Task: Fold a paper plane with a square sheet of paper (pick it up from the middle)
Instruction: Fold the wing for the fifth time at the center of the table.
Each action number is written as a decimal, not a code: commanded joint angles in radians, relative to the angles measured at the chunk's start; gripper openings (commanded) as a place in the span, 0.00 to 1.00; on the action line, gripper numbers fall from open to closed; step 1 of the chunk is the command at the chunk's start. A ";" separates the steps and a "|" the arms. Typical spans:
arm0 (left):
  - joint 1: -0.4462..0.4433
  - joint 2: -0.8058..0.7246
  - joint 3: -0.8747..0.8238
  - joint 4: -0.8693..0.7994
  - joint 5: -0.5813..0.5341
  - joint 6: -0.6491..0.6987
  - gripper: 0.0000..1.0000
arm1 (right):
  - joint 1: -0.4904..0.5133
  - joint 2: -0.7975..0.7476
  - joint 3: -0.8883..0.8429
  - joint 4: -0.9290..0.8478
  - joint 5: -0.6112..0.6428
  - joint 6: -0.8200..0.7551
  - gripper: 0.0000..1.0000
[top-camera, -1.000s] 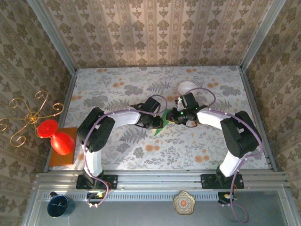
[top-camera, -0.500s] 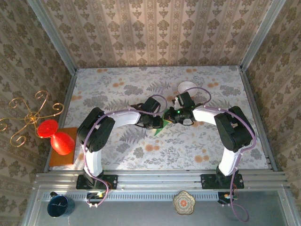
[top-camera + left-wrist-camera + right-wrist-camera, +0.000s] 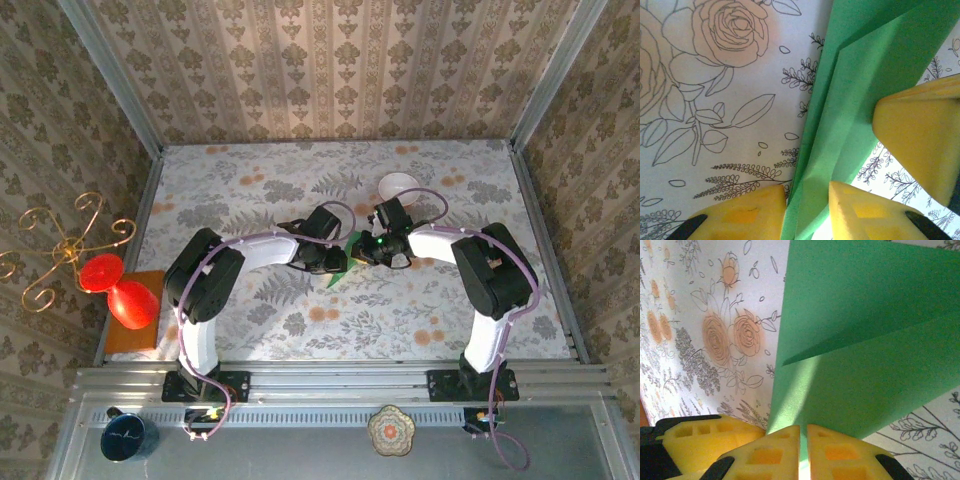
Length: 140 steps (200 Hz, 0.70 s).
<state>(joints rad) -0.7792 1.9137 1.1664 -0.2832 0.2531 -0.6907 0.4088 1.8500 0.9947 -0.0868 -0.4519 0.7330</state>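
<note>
We count two arms, and they meet near the middle of the flowered worktop (image 3: 450,320). Between them lies one green paper (image 3: 855,75), already creased into overlapping layers. In the top view it sits just in front of the one white bowl (image 3: 398,185) and apart from it.

The right tool (image 3: 802,432) has its two yellow fingers close together but not pinching the paper, which runs into the slit between them.

The left tool (image 3: 807,192) has its two fingers a little apart, with a strip of the paper in the gap. We cannot tell whether they clamp it. In the left wrist view a third yellow finger (image 3: 920,145) comes in from the right edge and overlaps the paper.

At the left edge we count one orange board (image 3: 125,335) with one red vase (image 3: 130,300) on it, and beside that one gold wire stand (image 3: 60,250). On the near ledge, in front of the arm bases, stand one blue cup (image 3: 125,438) and one small patterned dish (image 3: 391,430).
</note>
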 commanded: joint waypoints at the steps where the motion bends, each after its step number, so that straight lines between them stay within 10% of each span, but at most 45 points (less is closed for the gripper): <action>1: -0.007 0.025 -0.037 -0.032 -0.015 0.002 0.32 | -0.001 0.022 0.024 -0.038 0.021 -0.019 0.15; 140: -0.007 0.016 -0.047 -0.022 -0.008 0.000 0.27 | -0.001 0.070 0.096 -0.166 0.046 -0.086 0.17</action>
<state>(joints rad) -0.7784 1.9106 1.1584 -0.2764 0.2527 -0.6910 0.4088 1.8893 1.0626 -0.1745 -0.4477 0.6781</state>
